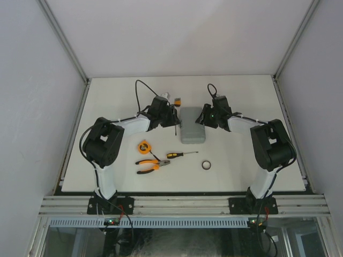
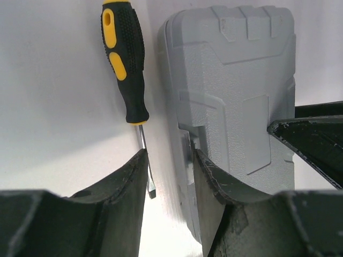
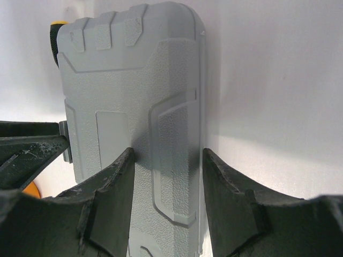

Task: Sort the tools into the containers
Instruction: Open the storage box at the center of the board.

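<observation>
Your left fingers (image 2: 128, 187) and right fingers (image 3: 115, 187) were spread, one pair at each side of the shut grey case (image 1: 193, 131) on the bench (image 1: 241, 166). Nothing looked sorted yet: pliers (image 1: 153, 165), tape measure (image 1: 143, 146), near screwdriver (image 1: 179, 155), far screwdriver (image 2: 126, 69), ring (image 1: 206, 165) and block (image 1: 177, 100) lay outside.

A closed grey tool case (image 1: 193, 129) lies on the white tabletop (image 1: 246, 96). The left fingers (image 1: 173, 115) reach its left side and the right fingers (image 1: 203, 119) its right side, both near the middle. A screwdriver (image 1: 176, 134) lies just left of the case, partly under the left arm. Beyond it sits a small orange-black block (image 1: 177, 100). Nearer the arm bases lie a round tape measure (image 1: 144, 146), orange-handled pliers (image 1: 151, 165), a second screwdriver (image 1: 181, 155) and a black ring (image 1: 206, 165), all apart from the case.
</observation>
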Tool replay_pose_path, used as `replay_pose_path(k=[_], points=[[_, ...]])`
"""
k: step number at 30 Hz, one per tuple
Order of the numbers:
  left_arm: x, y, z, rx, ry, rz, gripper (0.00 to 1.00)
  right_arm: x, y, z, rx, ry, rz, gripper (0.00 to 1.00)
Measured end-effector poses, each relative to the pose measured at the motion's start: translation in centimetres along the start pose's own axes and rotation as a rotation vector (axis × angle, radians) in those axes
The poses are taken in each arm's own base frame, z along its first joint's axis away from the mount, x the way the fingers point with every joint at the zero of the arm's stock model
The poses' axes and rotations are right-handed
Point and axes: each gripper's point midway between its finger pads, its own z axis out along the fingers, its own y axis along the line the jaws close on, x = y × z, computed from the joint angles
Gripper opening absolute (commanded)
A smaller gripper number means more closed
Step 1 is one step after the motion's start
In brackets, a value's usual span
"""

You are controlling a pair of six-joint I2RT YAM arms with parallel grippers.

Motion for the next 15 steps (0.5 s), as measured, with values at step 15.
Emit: replay_pose_path(k=[15], points=[[0.02,0.14,0.05,-0.003,-0.004,-0.007,0.33,-0.02,0.00,-0.02,0.001,0.001,-0.001,0.09]])
